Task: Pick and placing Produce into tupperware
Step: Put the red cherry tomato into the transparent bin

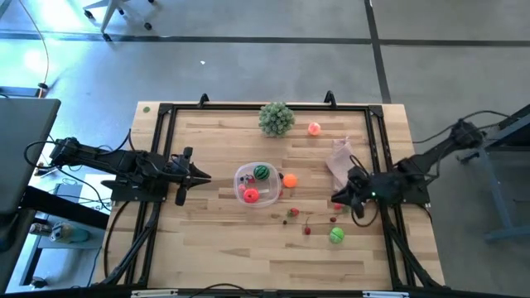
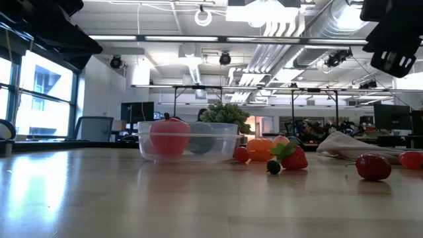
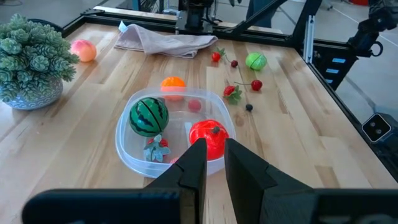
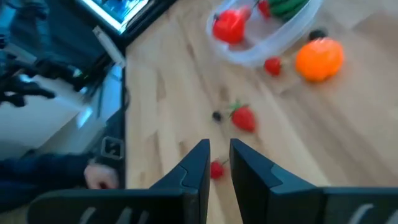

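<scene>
Red strawberry (image 4: 244, 118): loose on the surface, ahead of my right jaws (image 4: 219, 163), outside the tupperware (image 1: 257, 185).
Nearer arm: right.
Right jaws: narrow slit, holding nothing.
Left jaws (image 3: 211, 163): closed, empty, beside tupperware.

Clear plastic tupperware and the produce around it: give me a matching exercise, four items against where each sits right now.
Items:
1. striped green watermelon ball
2. orange ball
3. pink peach ball
4. bright green ball

Places:
A. beside the bushy pale-green ball
B. inside the clear plastic tupperware
C. near the right arm's tool
D. on the wood, just outside the tupperware

Pairs: 1-B, 2-D, 3-A, 4-C
</scene>
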Controlling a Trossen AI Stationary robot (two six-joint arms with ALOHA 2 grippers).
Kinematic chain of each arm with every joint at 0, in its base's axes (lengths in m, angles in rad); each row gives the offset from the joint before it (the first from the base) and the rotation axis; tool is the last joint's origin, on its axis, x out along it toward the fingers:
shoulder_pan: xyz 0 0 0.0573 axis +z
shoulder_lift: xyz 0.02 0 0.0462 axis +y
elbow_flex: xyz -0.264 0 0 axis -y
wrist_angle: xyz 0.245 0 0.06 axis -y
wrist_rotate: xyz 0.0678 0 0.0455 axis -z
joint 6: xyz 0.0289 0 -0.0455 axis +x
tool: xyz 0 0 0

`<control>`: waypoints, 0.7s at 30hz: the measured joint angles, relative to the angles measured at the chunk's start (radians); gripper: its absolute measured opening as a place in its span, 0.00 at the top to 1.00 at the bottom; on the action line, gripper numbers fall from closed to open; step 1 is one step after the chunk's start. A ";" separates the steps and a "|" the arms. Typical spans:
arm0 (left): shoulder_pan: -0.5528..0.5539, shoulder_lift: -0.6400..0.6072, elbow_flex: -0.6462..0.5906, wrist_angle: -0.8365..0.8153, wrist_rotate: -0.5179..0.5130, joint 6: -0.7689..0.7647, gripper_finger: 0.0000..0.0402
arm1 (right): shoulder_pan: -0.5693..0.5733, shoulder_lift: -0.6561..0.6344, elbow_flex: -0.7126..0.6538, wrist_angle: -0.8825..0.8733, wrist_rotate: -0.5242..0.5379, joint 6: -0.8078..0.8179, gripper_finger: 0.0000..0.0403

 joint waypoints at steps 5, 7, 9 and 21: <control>0.000 0.000 0.000 0.000 0.000 0.000 0.88 | 0.091 0.029 0.000 0.044 0.188 0.020 0.87; 0.000 0.000 0.000 0.000 0.000 0.000 0.88 | 0.112 0.055 0.000 0.130 0.219 -0.008 0.87; 0.000 0.000 0.000 0.000 0.000 0.000 0.88 | 0.126 0.086 0.000 0.245 0.238 -0.069 0.87; 0.000 0.000 0.000 0.000 0.000 0.000 0.88 | 0.123 0.196 0.045 0.488 0.266 -0.266 0.83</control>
